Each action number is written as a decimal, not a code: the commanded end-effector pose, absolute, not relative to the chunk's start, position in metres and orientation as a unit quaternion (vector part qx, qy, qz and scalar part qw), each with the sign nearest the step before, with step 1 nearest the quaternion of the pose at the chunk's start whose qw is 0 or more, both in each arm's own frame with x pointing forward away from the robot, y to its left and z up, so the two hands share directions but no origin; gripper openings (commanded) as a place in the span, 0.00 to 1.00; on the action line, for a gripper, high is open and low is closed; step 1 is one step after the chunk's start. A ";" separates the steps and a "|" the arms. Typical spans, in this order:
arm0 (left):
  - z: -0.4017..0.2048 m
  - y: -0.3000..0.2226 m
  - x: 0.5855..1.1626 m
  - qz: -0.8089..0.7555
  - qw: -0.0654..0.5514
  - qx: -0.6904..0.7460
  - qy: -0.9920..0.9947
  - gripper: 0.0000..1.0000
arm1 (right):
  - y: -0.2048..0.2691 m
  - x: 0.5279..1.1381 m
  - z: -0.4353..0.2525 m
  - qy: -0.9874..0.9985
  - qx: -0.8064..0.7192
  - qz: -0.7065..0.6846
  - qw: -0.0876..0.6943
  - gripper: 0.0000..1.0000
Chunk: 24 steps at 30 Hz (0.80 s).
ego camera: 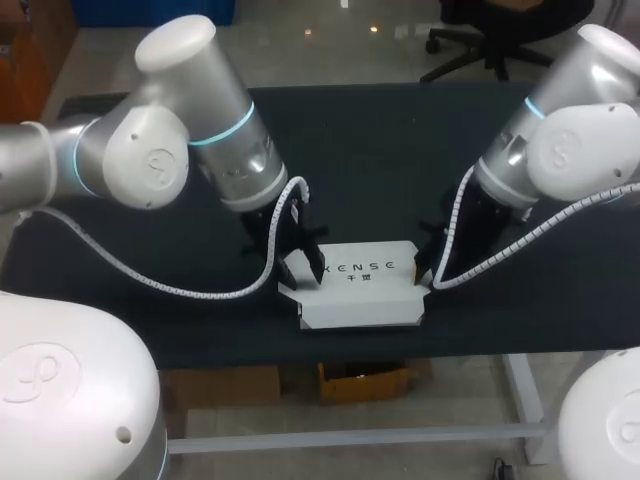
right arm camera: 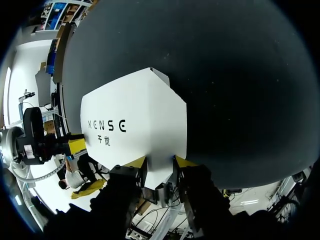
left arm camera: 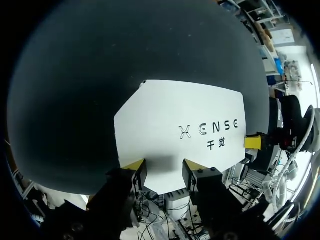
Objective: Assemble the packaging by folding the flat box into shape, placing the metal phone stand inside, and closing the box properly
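The white printed box (ego camera: pixel 360 285) lies flat-topped on the black table near its front edge. My left gripper (ego camera: pixel 302 268) stands at the box's left end. In the left wrist view the box (left arm camera: pixel 185 125) narrows to an end piece that reaches out past the fingers of that gripper (left arm camera: pixel 164 170), which is part open over it. My right gripper (ego camera: pixel 425 268) is at the right end. In the right wrist view a narrow part of the box (right arm camera: pixel 135 120) is pinched in this gripper (right arm camera: pixel 160 162). No metal phone stand shows in any view.
The black table (ego camera: pixel 380 150) stretches bare behind and to both sides of the box. Its front edge runs just below the box. Each wrist view shows the other arm's yellow fingertip (left arm camera: pixel 252 142) (right arm camera: pixel 76 146) at the box's far end.
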<state>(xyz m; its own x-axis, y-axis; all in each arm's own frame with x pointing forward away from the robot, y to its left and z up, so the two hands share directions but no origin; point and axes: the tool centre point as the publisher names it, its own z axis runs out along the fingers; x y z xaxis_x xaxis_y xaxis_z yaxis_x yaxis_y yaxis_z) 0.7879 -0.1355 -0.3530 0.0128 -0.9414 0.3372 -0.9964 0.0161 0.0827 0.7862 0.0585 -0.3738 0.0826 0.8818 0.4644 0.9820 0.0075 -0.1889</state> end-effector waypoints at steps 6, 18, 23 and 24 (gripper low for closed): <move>-0.352 -0.135 0.785 0.092 0.142 0.696 -0.698 0.47 | 0.060 0.785 -0.376 -0.669 -0.698 -0.107 0.234 0.32; -0.357 -0.136 0.782 0.090 0.133 0.697 -0.699 0.47 | 0.060 0.786 -0.377 -0.669 -0.698 -0.110 0.232 0.33; -0.355 -0.136 0.779 0.097 0.134 0.695 -0.700 0.47 | 0.059 0.784 -0.376 -0.669 -0.697 -0.118 0.230 0.34; -0.355 -0.136 0.778 0.099 0.133 0.694 -0.700 0.47 | 0.059 0.783 -0.376 -0.669 -0.697 -0.119 0.230 0.34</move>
